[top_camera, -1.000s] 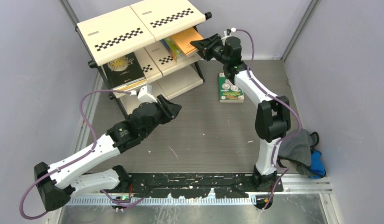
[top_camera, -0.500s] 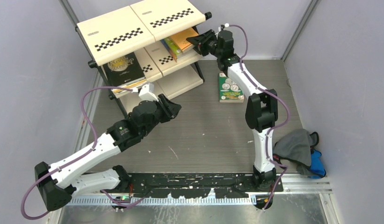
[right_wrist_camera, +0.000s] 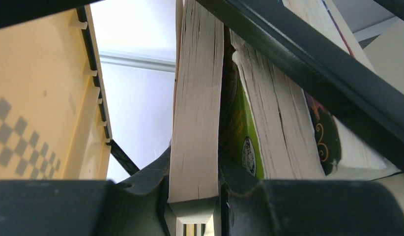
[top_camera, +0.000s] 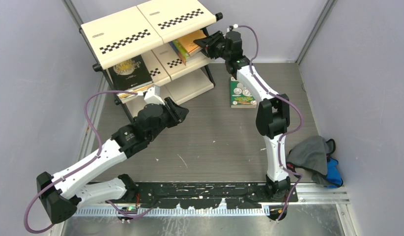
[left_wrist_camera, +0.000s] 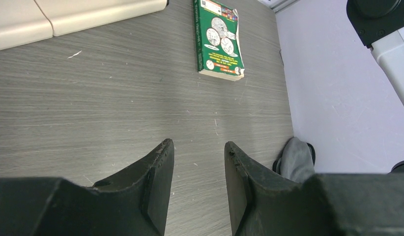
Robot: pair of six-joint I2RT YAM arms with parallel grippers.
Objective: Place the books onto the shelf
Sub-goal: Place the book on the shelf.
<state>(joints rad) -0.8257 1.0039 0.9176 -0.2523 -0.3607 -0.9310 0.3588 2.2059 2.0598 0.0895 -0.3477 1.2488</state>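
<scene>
The shelf (top_camera: 126, 34) stands at the back left, its cream panel (right_wrist_camera: 43, 98) filling the left of the right wrist view. My right gripper (top_camera: 206, 43) is shut on an orange book (top_camera: 192, 42) and holds it inside the middle tier; the page edges (right_wrist_camera: 197, 98) show between my jaws (right_wrist_camera: 195, 164). A lime green book (right_wrist_camera: 244, 132) and another one lean right beside it. A black book with gold lettering (top_camera: 129, 73) rests on the left half of the shelf. A dark green book (top_camera: 243, 93) lies flat on the table. My left gripper (top_camera: 183, 110) hovers open and empty (left_wrist_camera: 197, 145) over the table, well short of the green book (left_wrist_camera: 217, 39).
A grey-and-blue cloth bundle (top_camera: 318, 157) lies at the right wall, also seen as a grey cloth bundle (left_wrist_camera: 296, 160) in the left wrist view. A black frame tube (right_wrist_camera: 308, 64) of the shelf crosses close in front of the right wrist. Grey walls enclose the table.
My right arm has pushed the orange book leftward, deeper into the middle tier. My left arm has drifted slightly left; its jaws have not changed.
</scene>
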